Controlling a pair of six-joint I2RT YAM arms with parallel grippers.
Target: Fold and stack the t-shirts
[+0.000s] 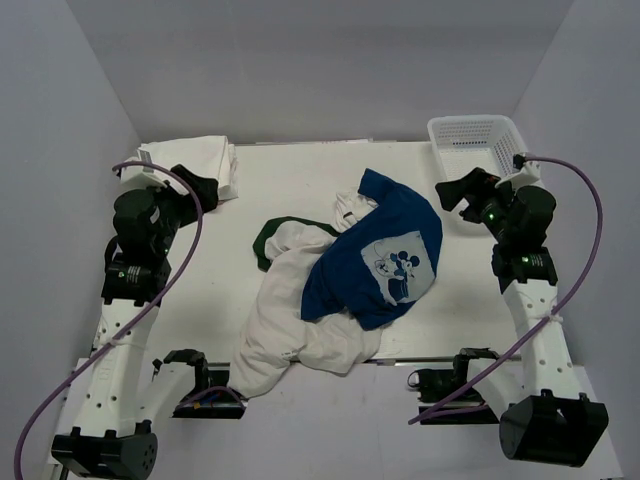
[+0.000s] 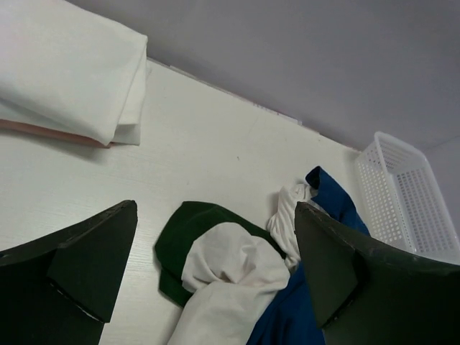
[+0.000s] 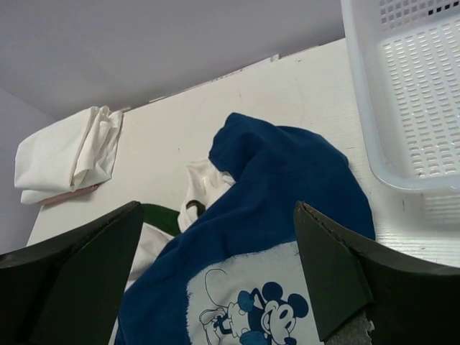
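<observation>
We view the desk point(image 1: 280, 180) from above, with an arm raised at each side. The left claw point(image 1: 200, 186) hangs wide and empty just beside a folded white stack point(image 1: 195, 160) in the far left corner. The right claw point(image 1: 458, 190) is likewise wide and empty, near the basket point(image 1: 478, 140) in the far right corner. We judge the stack to be the finished part of the task, though we cannot tell how many shirts it holds. The unfinished part lies mid-desk as one crumpled heap. The blue shirt point(image 1: 385, 255), print up, lies on top at the right. The white shirt point(image 1: 290, 320) runs from under it toward the near left, its end past the desk's near edge. The green shirt point(image 1: 266, 240) shows only as a rim at the heap's far left. A further white fold point(image 1: 350, 208) peeks out at the blue shirt's far left edge; whether it is a separate shirt we cannot tell. At least three shirts thus await separating, folding and stacking, and neither claw touches cloth.
</observation>
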